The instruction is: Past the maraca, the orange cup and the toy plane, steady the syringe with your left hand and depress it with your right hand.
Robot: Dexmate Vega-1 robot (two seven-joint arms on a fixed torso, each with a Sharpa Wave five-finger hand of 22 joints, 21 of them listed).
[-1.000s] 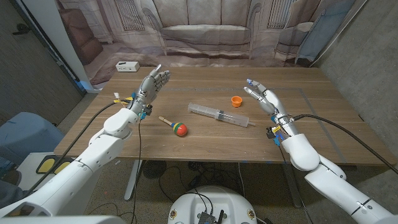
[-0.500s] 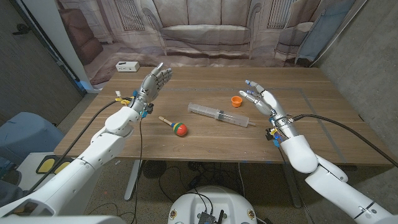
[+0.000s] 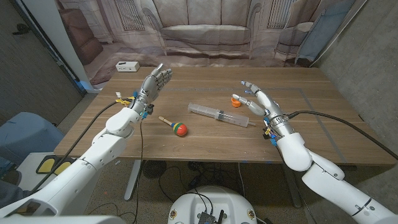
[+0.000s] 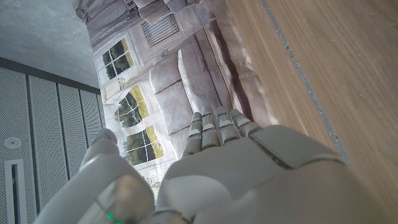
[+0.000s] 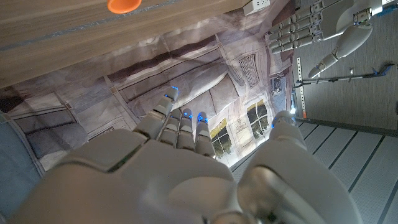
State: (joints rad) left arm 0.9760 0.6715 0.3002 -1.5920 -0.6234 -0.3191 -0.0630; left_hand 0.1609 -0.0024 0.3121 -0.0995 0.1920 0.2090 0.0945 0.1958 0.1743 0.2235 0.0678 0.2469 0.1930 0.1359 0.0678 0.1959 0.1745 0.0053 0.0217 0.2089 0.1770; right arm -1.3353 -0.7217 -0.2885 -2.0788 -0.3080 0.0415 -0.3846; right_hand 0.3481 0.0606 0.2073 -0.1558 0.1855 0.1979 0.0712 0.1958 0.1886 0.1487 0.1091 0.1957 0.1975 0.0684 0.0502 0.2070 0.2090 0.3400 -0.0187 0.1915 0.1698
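A clear syringe (image 3: 217, 114) lies along the middle of the wooden table (image 3: 323, 134), its nozzle end toward my right hand. An orange cup (image 3: 236, 101) (image 5: 123, 5) stands just behind it. A maraca (image 3: 175, 126) with a red, green and yellow head lies in front of the syringe's left end. My right hand (image 3: 256, 100) (image 5: 180, 168) hovers open near the nozzle end, fingers spread, close to the cup. My left hand (image 3: 152, 83) (image 4: 242, 174) is raised open at the table's left, well away from the syringe.
A white power strip (image 3: 127, 66) (image 5: 260, 5) lies at the far left corner of the table. A printed backdrop of a sofa (image 3: 205, 31) hangs behind the table. My left hand also appears in the right wrist view (image 5: 317, 28).
My right hand has moved left toward the syringe's nozzle end and the orange cup. My left hand has stayed in place.
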